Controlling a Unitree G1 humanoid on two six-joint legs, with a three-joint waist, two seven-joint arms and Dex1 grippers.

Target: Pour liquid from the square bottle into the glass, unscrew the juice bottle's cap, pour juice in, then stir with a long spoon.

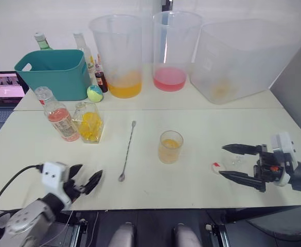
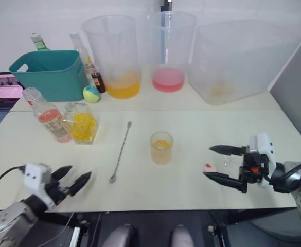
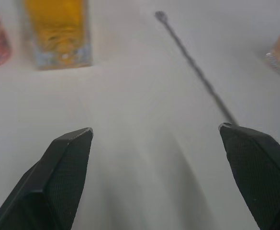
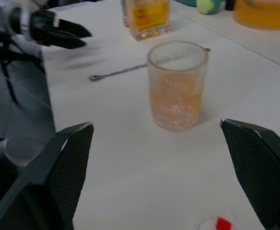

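While the small clear tumbler [image 1: 170,146] stands mid-table holding orange-tinted liquid, the remaining step, judging from the layout, is stirring. Just to its left lies the long thin silver bar spoon [image 1: 127,151], flat on the white table [image 1: 191,121], its bowl nearest the robot and its stem running away toward the pitchers.

Farther left stand the slim round plastic bottle of pink liquid [image 1: 59,116], uncapped, and touching or nearly touching it the squat flat-sided clear bottle with yellow contents [image 1: 89,121]. The small white screw cap with a red mark [image 1: 215,165] lies on the table right of the glass, between the 2 fingers of the right gripper [image 1: 231,161], which are spread wide and hold nothing. The left gripper [image 1: 86,178] hovers near the table's front edge, also wide open and empty, close to the spoon's bowl; in the left wrist view the stem [image 3: 197,72] runs just beside one fingertip.

The spoon looks stiff, light and slippery, and it lies flush with the table, so there is little to get under. A pinch across the twisted stem, somewhere above the bowl, probably gives the best purchase; the twist should help against sliding. Gripped too near one end, it may swing. The glass is fragile and light enough to be knocked over by a careless stir.
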